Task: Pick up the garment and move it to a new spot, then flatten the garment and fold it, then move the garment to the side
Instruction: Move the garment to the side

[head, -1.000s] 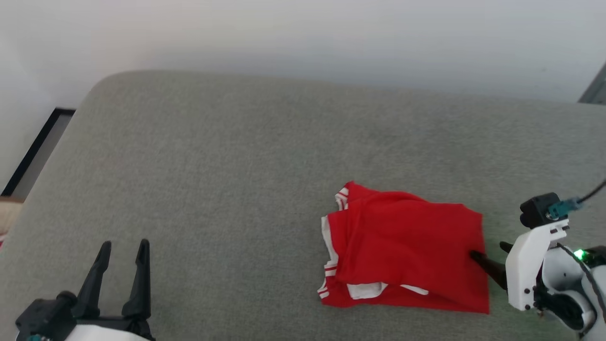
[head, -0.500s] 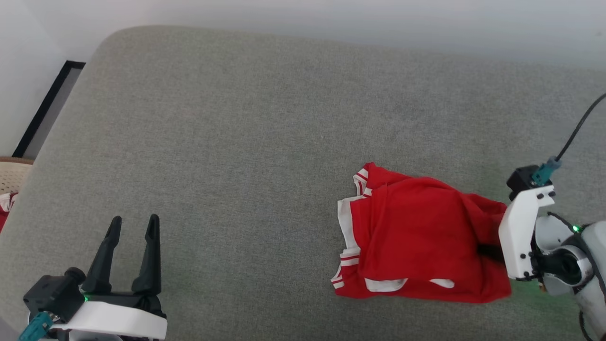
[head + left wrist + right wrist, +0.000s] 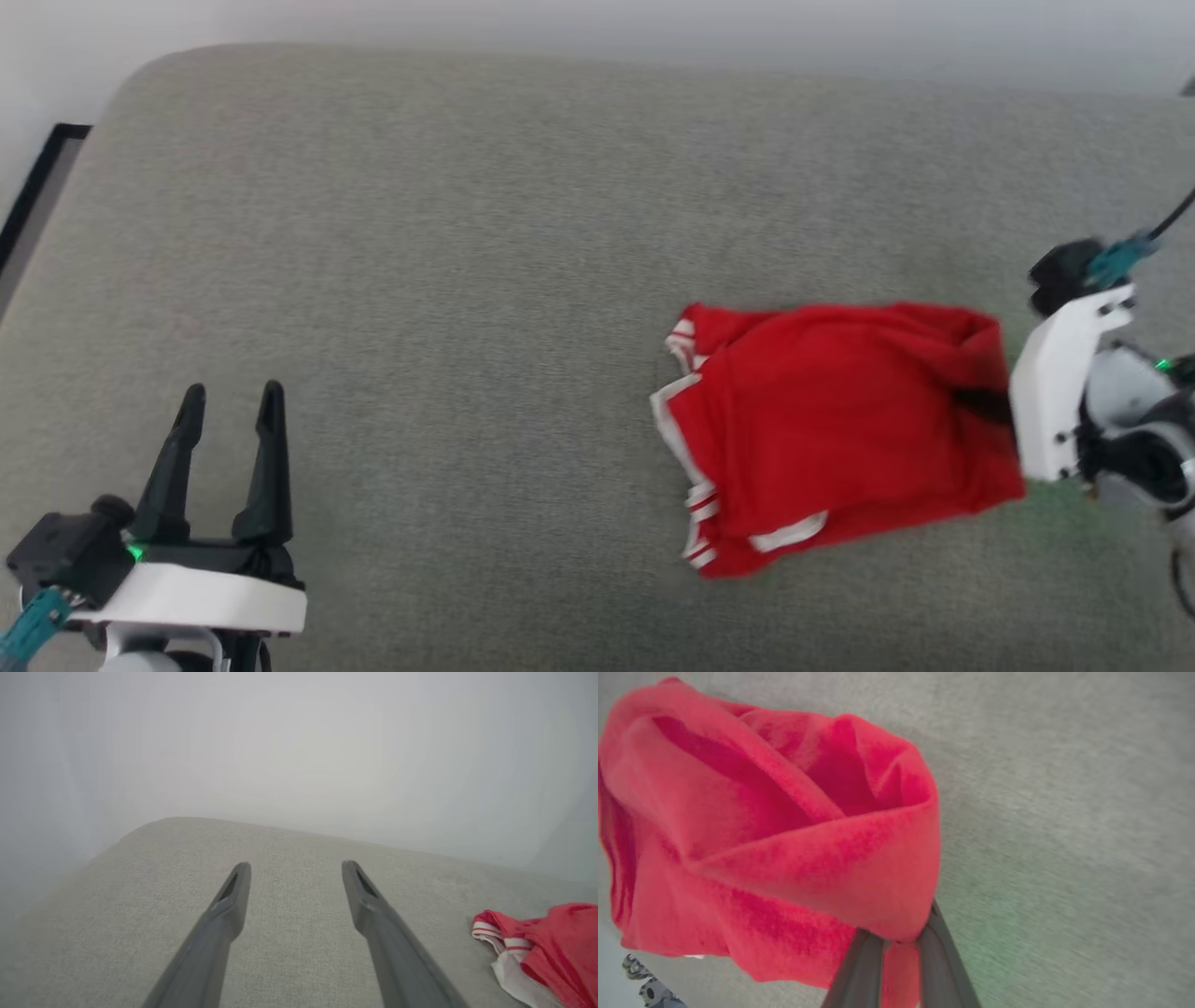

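Pinches the garment [image 3: 840,420] by a bunched fold at its right edge with the right gripper [image 3: 896,940] — dark fingers pressed together on the cloth. Holds the left gripper [image 3: 232,392] spread and bare, well apart from it over the grey cushion [image 3: 467,233]. Shows the red cloth on the cushion's right half, white cuff ends [image 3: 511,977] toward the left. Looks light, limp, sure to sag and bunch — calls for grips at hems or corners, ideally two spread points, not mid-panel.
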### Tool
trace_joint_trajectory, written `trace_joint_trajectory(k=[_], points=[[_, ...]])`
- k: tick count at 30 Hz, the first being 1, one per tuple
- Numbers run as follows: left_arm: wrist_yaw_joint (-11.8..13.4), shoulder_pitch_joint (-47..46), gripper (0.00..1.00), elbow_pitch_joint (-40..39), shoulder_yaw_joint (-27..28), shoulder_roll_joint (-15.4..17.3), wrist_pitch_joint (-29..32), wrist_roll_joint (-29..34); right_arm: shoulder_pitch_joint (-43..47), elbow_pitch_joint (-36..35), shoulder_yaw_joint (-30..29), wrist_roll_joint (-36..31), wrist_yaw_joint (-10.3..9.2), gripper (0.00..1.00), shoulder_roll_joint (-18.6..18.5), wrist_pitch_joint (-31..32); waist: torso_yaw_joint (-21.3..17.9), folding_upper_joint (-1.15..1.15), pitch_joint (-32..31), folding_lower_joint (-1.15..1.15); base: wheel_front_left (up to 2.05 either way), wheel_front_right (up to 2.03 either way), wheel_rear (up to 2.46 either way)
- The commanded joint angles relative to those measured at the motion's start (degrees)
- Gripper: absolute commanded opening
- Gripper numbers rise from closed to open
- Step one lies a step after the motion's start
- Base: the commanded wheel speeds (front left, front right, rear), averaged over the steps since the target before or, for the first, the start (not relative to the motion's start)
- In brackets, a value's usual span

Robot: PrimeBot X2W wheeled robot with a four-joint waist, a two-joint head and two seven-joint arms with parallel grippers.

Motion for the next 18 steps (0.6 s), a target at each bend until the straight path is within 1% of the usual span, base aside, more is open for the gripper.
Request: trace_joint_trajectory(k=[1, 3, 4, 9, 13, 14, 18], points=[[-0.08, -1.45, 1.0, -0.26, -0.62, 0.4, -0.27, 1.3, -1.3, -0.76, -0.91, -0.64, -0.05, 0.0, -1.2, -0.98, -1.69, 0.0, 0.75, 0.0, 0.0, 0.0, 0.0], [-0.08, -2.35, 1.0, -0.5, -1.02, 0.77, -0.27, 1.06, -2.25, -1.16, -1.74, -1.2, -0.05, 0.0, -2.36, -1.47, -2.97, 0.0, 1.27, 0.0, 0.0, 0.0, 0.0], [-0.08, -3.24, 1.0, -0.7, -1.44, 1.14, -0.27, 1.35, -3.38, -1.67, -2.58, -1.57, -0.05, 0.0, -3.34, -2.24, -4.34, 0.0, 1.77, 0.0, 0.0, 0.0, 0.0], [-0.08, -5.8, 1.0, -1.49, -3.6, 1.98, -0.27, 2.0, -5.5, -1.52, -4.44, -3.06, -0.05, 0.0, -6.2, -3.64, -7.68, 0.0, 2.88, 0.0, 0.0, 0.0, 0.0], [-0.08, -8.05, 1.0, -1.74, -5.78, 3.19, -0.27, 2.49, -6.91, -1.21, -5.79, -4.62, -0.05, 0.0, -8.14, -4.94, -10.24, 0.0, 3.86, 0.0, 0.0, 0.0, 0.0], [-0.08, -8.05, 1.0, -1.74, -5.78, 3.19, -0.27, 2.49, -6.91, -1.21, -5.79, -4.62, -0.05, 0.0, -8.14, -4.94, -10.24, 0.0, 3.86, 0.0, 0.0, 0.0, 0.0], [-0.08, -10.4, 1.0, -2.31, -7.95, 3.71, -0.27, 3.07, -8.67, -0.2, -7.33, -6.53, -0.05, 0.0, -9.92, -6.65, -12.57, 0.0, 5.15, 0.0, 0.0, 0.0, 0.0]])
